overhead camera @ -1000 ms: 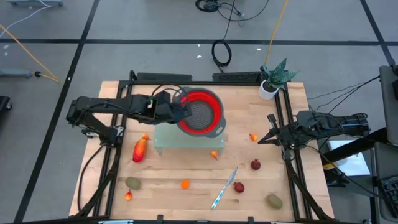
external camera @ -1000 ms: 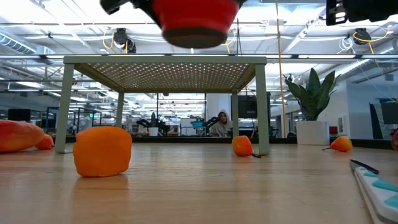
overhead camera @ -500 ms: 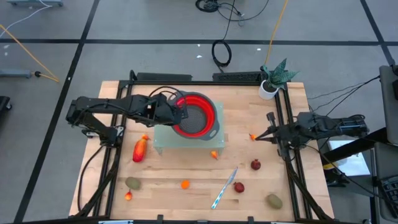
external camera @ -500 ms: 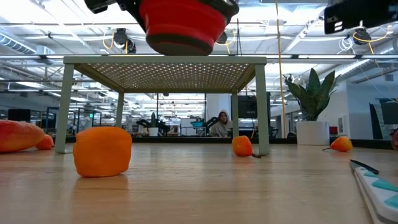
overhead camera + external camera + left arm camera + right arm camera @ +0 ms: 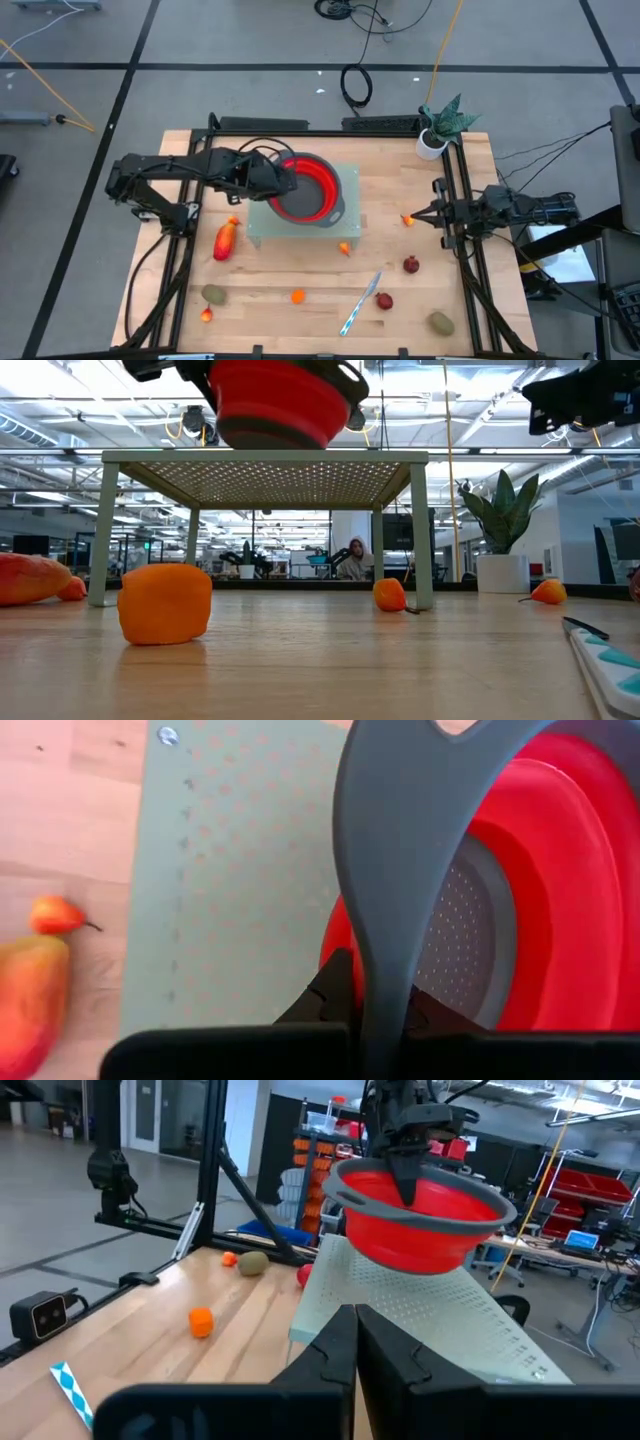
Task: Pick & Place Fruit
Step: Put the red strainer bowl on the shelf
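The left end effector (image 5: 283, 184) is clenched on the grey rim handle of the red collapsible bowl (image 5: 308, 188) with its perforated grey base, holding it in the air above the pale green perforated stand (image 5: 262, 225) that sits near the middle of the light wooden table (image 5: 400, 170). In the low view the bowl (image 5: 272, 405) hangs just over the stand's top, apart from it. The left wrist view shows the grey handle running between that arm's dark fingers (image 5: 335, 982).

The right end effector (image 5: 430, 213) hovers at the table's right edge, its two fingers pressed together and holding nothing, just beside a small orange toy fruit (image 5: 407, 219).

The small toy fruits lie scattered on the table, none in the bowl. A long red-and-orange fruit (image 5: 225, 241) and a tiny orange one (image 5: 233, 220) lie left of the stand. An olive-brown oval fruit (image 5: 213, 294), a small orange piece (image 5: 206, 314) and an orange chunk (image 5: 298, 296) lie along the front. Another orange fruit (image 5: 344, 249) rests by the stand's front right leg. Two dark red round fruits (image 5: 411, 264) (image 5: 384, 301) and a second olive-brown oval (image 5: 440, 322) lie at the front right, near a slim silver-and-blue knife (image 5: 360, 302). A small potted plant (image 5: 438, 128) stands at the far right corner.
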`<act>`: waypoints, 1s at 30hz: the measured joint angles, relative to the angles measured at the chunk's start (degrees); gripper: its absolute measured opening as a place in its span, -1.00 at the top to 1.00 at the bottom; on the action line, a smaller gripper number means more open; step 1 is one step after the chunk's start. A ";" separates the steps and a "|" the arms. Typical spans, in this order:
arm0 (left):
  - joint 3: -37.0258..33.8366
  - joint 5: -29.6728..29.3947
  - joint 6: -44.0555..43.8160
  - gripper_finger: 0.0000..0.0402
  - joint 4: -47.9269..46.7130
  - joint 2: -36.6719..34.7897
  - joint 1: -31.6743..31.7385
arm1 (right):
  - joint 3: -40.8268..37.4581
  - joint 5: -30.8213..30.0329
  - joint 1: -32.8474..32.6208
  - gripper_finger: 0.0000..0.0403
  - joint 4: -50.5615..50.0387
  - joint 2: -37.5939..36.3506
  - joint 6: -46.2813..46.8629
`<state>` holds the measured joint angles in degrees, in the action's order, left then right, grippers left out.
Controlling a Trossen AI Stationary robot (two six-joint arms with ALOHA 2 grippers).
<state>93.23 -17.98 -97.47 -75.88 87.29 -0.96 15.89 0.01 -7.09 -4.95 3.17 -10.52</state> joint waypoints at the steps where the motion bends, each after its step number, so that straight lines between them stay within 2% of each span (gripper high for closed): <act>1: 0.00 0.00 0.65 1.00 -0.05 0.00 0.26 | -0.46 0.01 0.00 1.00 0.00 -0.58 0.31; 16: -0.02 -0.25 5.66 1.00 -10.16 -3.34 0.14 | -2.90 0.11 0.00 1.00 -0.03 -2.42 1.25; 22: -0.52 -0.69 13.44 1.00 -10.14 -5.99 0.18 | -2.90 0.26 0.00 1.00 -0.01 -2.42 2.16; 27: -2.23 -3.24 14.47 1.00 -8.89 -9.79 0.18 | -2.90 0.39 0.00 1.00 0.00 -2.42 2.55; 30: -5.33 -3.52 16.00 1.00 -4.66 -12.54 0.18 | -2.90 0.47 0.00 1.00 0.00 -2.42 2.56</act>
<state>87.90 -21.50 -81.46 -80.54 74.75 -0.78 12.99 0.49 -7.09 -4.95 0.75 -7.97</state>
